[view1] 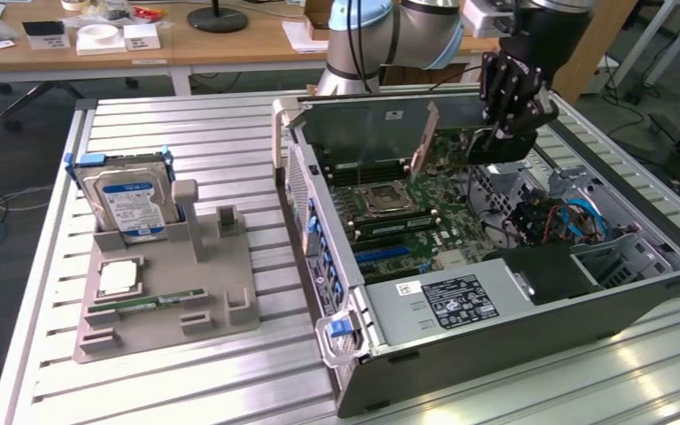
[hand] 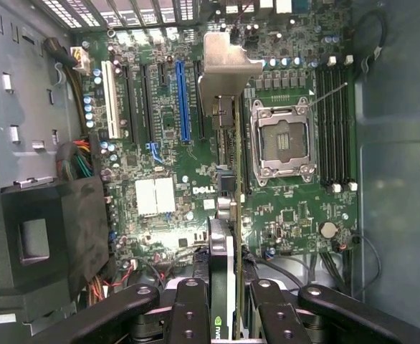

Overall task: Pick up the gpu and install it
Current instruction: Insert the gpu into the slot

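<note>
As the open computer case (view1: 517,336) lies on its side along the table's (view1: 163,124) edge at the exterior view's right, its motherboard (hand: 160,143) faces up. Above the board hangs the gripper (hand: 228,304), clamped narrowly on the gpu (hand: 223,265), which stands edge-on between the fingers, its silver bracket toward the case's vented wall.

DELL — white letters on the green motherboard (hand: 188,190). Labels on the hard drive (view1: 134,199) and gpu (hand: 223,276) — too small to read.

Bright even light, white glare across the metal table (view1: 641,367)
</note>
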Robot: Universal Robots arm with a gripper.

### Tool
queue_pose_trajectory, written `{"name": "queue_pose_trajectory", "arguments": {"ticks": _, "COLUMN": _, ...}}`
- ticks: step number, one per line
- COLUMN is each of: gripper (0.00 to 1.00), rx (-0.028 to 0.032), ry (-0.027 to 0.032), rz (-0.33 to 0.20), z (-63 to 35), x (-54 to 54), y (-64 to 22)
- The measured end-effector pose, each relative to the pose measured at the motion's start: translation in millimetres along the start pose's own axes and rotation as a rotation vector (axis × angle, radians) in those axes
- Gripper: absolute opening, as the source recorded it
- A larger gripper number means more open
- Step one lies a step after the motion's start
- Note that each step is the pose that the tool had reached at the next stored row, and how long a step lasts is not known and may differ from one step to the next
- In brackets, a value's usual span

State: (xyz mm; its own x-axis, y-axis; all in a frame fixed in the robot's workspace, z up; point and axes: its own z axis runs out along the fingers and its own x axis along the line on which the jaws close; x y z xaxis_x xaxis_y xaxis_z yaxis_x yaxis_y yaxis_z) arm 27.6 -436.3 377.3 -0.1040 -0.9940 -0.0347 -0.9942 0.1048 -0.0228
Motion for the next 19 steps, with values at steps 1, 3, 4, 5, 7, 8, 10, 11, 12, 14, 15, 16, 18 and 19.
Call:
{"name": "queue_pose_trajectory", "arguments": {"ticks": 1, "gripper": 0.27, "rx": 0.0, "ry": 0.0001, "rz": 0.0, "z": 0.4, "x": 0.0, "y": 0.0}}
{"name": "queue_pose_trajectory", "arguments": {"ticks": 3, "gripper": 0.27, "rx": 0.0, "ry": 0.0001, "rz": 0.0, "z": 0.6, "x": 0.0, "y": 0.0}}
{"name": "queue_pose_trajectory", "arguments": {"ticks": 4, "gripper": 0.27, "rx": 0.0, "ry": 0.0, "rz": 0.0, "z": 0.7, "x": 0.0, "y": 0.0}}
{"name": "queue_pose_trajectory", "arguments": {"ticks": 5, "gripper": 0.27, "rx": 0.0, "ry": 0.0, "rz": 0.0, "z": 0.9, "x": 0.0, "y": 0.0}}
{"name": "queue_pose_trajectory", "arguments": {"ticks": 7, "gripper": 0.27, "rx": 0.0, "ry": 0.0, "rz": 0.0, "z": 0.9, "x": 0.0, "y": 0.0}}
{"name": "queue_pose_trajectory", "arguments": {"ticks": 8, "gripper": 0.27, "rx": 0.0, "ry": 0.0, "rz": 0.0, "z": 0.9, "x": 0.0, "y": 0.0}}
{"name": "queue_pose_trajectory", "arguments": {"ticks": 10, "gripper": 0.27, "rx": 0.0, "ry": 0.0, "rz": 0.0, "z": 0.9, "x": 0.0, "y": 0.0}}
{"name": "queue_pose_trajectory", "arguments": {"ticks": 11, "gripper": 0.27, "rx": 0.0, "ry": -0.0001, "rz": 0.0, "z": 0.9, "x": 0.1, "y": 0.1}}
{"name": "queue_pose_trajectory", "arguments": {"ticks": 12, "gripper": 0.27, "rx": 0.0, "ry": -0.0002, "rz": 0.0, "z": 1.0, "x": 0.1, "y": 0.4}}
{"name": "queue_pose_trajectory", "arguments": {"ticks": 14, "gripper": 0.27, "rx": 0.0001, "ry": -0.0003, "rz": 0.0, "z": 1.9, "x": 0.4, "y": 1.1}}
{"name": "queue_pose_trajectory", "arguments": {"ticks": 15, "gripper": 0.27, "rx": 0.0, "ry": -0.0002, "rz": 0.0, "z": 2.7, "x": 0.6, "y": 1.4}}
{"name": "queue_pose_trajectory", "arguments": {"ticks": 16, "gripper": 0.27, "rx": 0.0, "ry": -0.0001, "rz": 0.0, "z": 3.6, "x": 0.6, "y": 1.8}}
{"name": "queue_pose_trajectory", "arguments": {"ticks": 18, "gripper": 0.27, "rx": 0.0, "ry": 0.0, "rz": 0.0, "z": 5.5, "x": 0.9, "y": 3.3}}
{"name": "queue_pose_trajectory", "arguments": {"ticks": 19, "gripper": 0.27, "rx": 0.0, "ry": 0.0, "rz": 0.0, "z": 6.4, "x": 1.0, "y": 4.6}}
